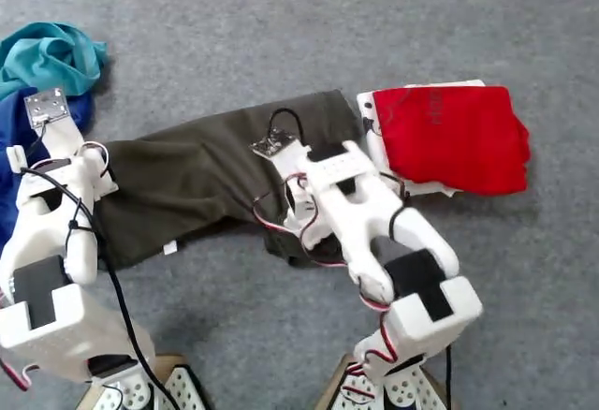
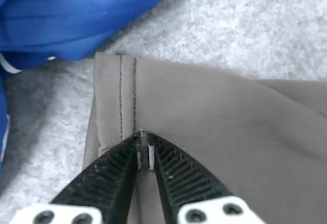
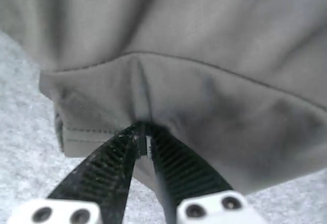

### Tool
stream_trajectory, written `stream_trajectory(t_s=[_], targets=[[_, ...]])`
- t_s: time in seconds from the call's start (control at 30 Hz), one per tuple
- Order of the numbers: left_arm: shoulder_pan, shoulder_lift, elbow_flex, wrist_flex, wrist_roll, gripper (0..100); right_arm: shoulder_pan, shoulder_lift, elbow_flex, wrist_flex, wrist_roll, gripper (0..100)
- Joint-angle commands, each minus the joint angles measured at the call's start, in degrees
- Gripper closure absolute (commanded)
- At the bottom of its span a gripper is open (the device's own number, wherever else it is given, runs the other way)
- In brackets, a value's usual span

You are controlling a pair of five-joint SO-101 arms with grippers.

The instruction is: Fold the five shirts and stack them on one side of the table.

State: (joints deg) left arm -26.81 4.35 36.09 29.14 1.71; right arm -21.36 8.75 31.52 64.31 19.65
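One teal shirt (image 1: pixel 51 54) and blue shirt (image 1: pixel 13 120) bunched left of the olive shirt (image 1: pixel 211 171), its long axis left-to-right, right end farther back, left gripper (image 2: pixel 144 152) pinching its left hem, right gripper (image 3: pixel 143 144) clamped on its near edge, red shirt (image 1: pixel 449 139) folded at its right

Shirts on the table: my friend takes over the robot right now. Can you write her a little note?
Left pincer: shut on the olive shirt at its hemmed edge, beside the blue shirt.
Right pincer: shut on another edge of the same shirt.
Done: red shirt lies folded on a folded white shirt, on the right arm's side.
Left: finish folding the olive shirt and stack it, then fold the crumpled blue shirt and teal shirt.
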Motion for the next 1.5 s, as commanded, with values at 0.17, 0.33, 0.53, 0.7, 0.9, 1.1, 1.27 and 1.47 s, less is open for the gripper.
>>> stream_trajectory(t_s=[0.17, 0.33, 0.53, 0.7, 0.9, 1.1, 1.27, 1.47], targets=[[-0.7, -0.4, -2.5, -0.4, -0.1, 97, -0.4, -7.7, -4.1, 9.4, -0.4, 98.4], [-0.5, -0.4, -2.2, -0.4, -0.1, 97, -0.3, -18.6, -8.0, 17.1, -0.4, 98.4], [-0.5, -0.3, -2.1, -0.4, -0.1, 97, 2.7, -21.9, -2.0, 14.4, -0.1, 98.4], [-0.5, -0.3, -2.1, -0.4, -0.1, 97, 3.6, -19.2, 7.5, 6.6, -0.1, 98.4], [-0.8, -0.5, -2.1, -0.4, -0.1, 97, 2.8, -12.6, 15.8, -5.8, -0.3, 98.4], [-2.4, -1.2, -2.9, 1.2, -0.2, 97, 4.7, -13.6, 7.1, 4.8, 1.0, 98.4], [-3.6, -8.4, -7.6, 16.7, -0.4, 97, 4.8, -21.3, -1.9, 16.8, 4.5, 98.4], [-2.9, -19.1, -9.4, 21.5, -0.4, 97, 4.9, -28.8, -11.2, 23.7, 4.5, 98.4]])
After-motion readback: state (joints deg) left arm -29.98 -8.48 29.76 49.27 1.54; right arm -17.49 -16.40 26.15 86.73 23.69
